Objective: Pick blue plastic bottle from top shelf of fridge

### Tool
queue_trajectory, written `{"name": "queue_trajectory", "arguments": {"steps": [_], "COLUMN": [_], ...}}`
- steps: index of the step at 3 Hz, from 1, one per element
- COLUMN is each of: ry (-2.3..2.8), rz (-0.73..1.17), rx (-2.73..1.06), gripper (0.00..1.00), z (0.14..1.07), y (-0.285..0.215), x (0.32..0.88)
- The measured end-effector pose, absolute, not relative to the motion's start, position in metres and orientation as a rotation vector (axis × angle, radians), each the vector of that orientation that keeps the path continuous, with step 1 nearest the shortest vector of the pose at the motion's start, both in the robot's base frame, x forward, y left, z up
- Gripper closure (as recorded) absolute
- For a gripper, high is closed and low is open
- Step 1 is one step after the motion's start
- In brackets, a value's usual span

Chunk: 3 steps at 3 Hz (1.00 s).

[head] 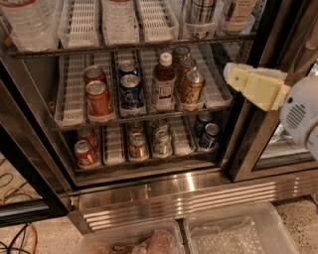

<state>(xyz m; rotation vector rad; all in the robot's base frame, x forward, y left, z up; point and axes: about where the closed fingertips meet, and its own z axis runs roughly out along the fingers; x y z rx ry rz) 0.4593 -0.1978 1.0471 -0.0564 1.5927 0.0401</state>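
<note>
The fridge [174, 194] stands open in front of me. Its top shelf [130, 45] runs along the top of the view with white slotted trays. The blue plastic bottle [237, 14] stands at the shelf's far right; only its lower part with the pale label shows, cut off by the top edge. A can [201, 11] stands just left of it. My gripper [239, 79], pale yellow, hangs at the right in front of the black door frame, below and slightly right of the bottle, outside the shelves and holding nothing.
A clear ribbed water bottle [27, 22] stands at the top shelf's left. The middle shelf holds a brown bottle with a white cap [163, 82] and several cans; the lowest shelf holds more cans. Two clear bins [238, 230] sit on the floor. Cables [15, 238] lie at the left.
</note>
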Motion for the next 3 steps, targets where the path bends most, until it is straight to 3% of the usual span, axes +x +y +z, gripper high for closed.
{"name": "queue_trajectory", "arguments": {"steps": [3], "ry": [1.552], "rz": [0.048], "rx": [-0.101], "gripper": [0.00], "z": [1.0336], "y": [-0.1874], "x": [0.4630]}}
